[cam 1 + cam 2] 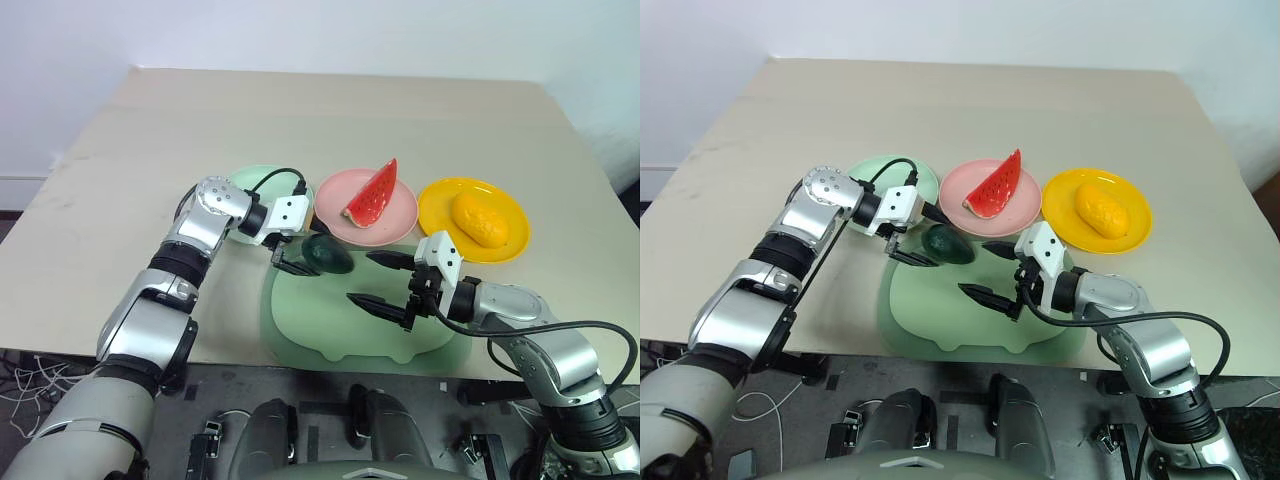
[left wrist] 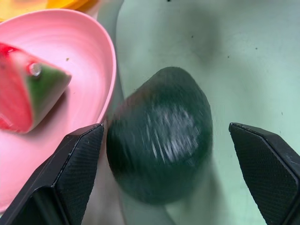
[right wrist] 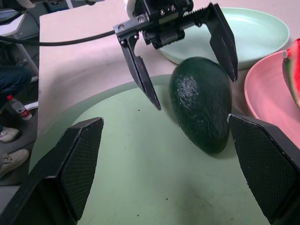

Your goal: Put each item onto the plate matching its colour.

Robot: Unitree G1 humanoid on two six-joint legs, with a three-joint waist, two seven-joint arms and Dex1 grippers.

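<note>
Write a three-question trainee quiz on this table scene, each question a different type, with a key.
1. True or false: the watermelon lies on the pink plate.
2. Which fruit is still off its plate? A mango B avocado C watermelon
3. Fill in: the left pincer is ____ around the avocado on the tray.

Key: 1 true; 2 B; 3 open

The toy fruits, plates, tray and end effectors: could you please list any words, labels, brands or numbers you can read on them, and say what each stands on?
None: no readable text in any view.
avocado, watermelon wedge, mango: plain.
green plate, pink plate, yellow plate, tray: unmarked.
left end effector, right end effector: no lettering.
bottle on the floor: label too small to read.
</note>
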